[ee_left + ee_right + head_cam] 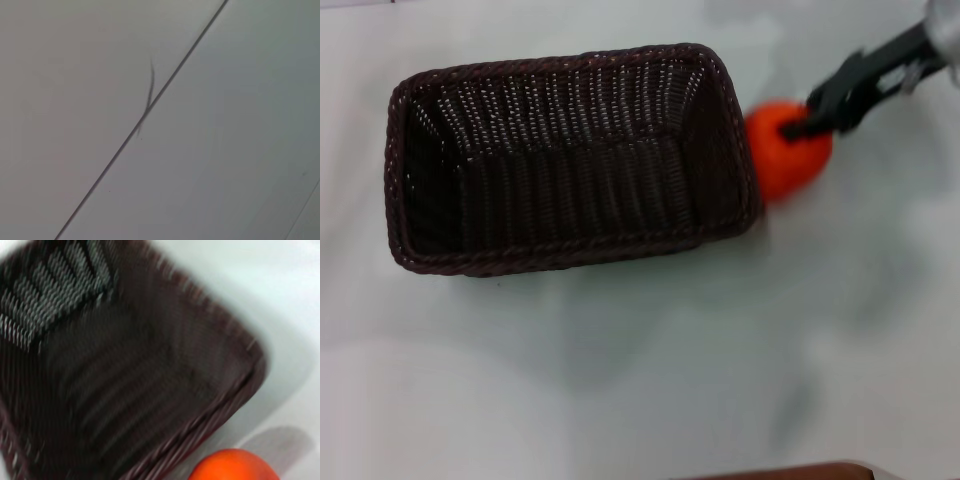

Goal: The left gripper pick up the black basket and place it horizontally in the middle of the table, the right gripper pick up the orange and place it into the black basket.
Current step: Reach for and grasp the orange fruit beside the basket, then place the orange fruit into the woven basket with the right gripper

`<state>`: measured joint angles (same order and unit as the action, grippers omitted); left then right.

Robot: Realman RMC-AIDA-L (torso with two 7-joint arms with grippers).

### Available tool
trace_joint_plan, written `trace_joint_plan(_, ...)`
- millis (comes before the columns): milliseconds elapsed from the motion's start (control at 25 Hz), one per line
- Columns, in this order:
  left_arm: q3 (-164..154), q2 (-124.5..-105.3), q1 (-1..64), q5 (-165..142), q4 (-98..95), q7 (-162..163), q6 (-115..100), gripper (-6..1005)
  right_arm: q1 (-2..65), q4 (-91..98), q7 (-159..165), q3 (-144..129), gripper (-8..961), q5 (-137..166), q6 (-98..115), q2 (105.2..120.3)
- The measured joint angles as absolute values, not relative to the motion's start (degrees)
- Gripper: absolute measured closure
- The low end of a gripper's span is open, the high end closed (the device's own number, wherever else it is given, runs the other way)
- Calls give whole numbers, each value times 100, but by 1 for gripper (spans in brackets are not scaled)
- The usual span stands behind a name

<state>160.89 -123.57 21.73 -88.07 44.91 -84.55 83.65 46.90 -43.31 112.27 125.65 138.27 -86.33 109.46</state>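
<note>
The dark woven wicker basket [570,160] lies lengthwise mid-desk [650,370]. At its three o'clock end, the right gripper [812,122] jaws hold the round orange fruit [785,150]. Next, judged: carry it over the rim and release.

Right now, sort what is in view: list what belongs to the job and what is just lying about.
Belongs to the job:
- black basket, lying lengthwise on the table
- orange, outside the basket by its right end
- right gripper, at the orange

Just lying about:
- brown edge at the near border, unidentifiable
</note>
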Motion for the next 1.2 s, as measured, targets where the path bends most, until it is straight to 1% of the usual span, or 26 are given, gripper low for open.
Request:
trace_joint_plan(200, 16118, -12341, 2108, -8807, 4503, -8347, 8442, 99, 4342, -4869, 10881, 13824, 697, 13104, -8708, 10901)
trace_joint_plan(280, 16127, -12340, 2088, -8807, 4512, -8345, 8491, 98, 4203, -4909, 10704, 14060, 745, 12400, -8715, 10901)
trace_joint_plan(320, 16132, -12339, 2081, -8807, 4512, -8344, 8503, 98, 4147, -4890, 10600, 14108, 753, 12044, -8733, 10903)
trace_joint_plan(400, 16140, -12339, 2067, -8801, 4502, -8343, 8535, 98, 4078, -4789, 10346, 14091, 768, 11282, -8840, 10945)
trace_joint_plan(520, 16143, -12342, 2056, -8761, 4498, -8341, 8591, 97, 4122, -4536, 9991, 13900, 791, 10535, -9037, 11048)
trace_joint_plan(680, 16144, -12344, 2055, -8746, 4498, -8340, 8687, 97, 4418, -4276, 9913, 13331, 809, 10361, -9086, 11192)
trace_joint_plan(920, 16144, -12349, 2047, -8738, 4491, -8340, 8772, 97, 4637, -4038, 9716, 12955, 836, 10367, -8983, 11326)
trace_joint_plan(1160, 16141, -12357, 2040, -8691, 4491, -8340, 8798, 98, 4613, -4033, 9677, 12863, 637, 10337, -8983, 11346)
trace_joint_plan(1200, 16141, -12357, 2038, -8688, 4491, -8340, 8800, 98, 4595, -4032, 9675, 12866, 589, 10329, -8983, 11346)
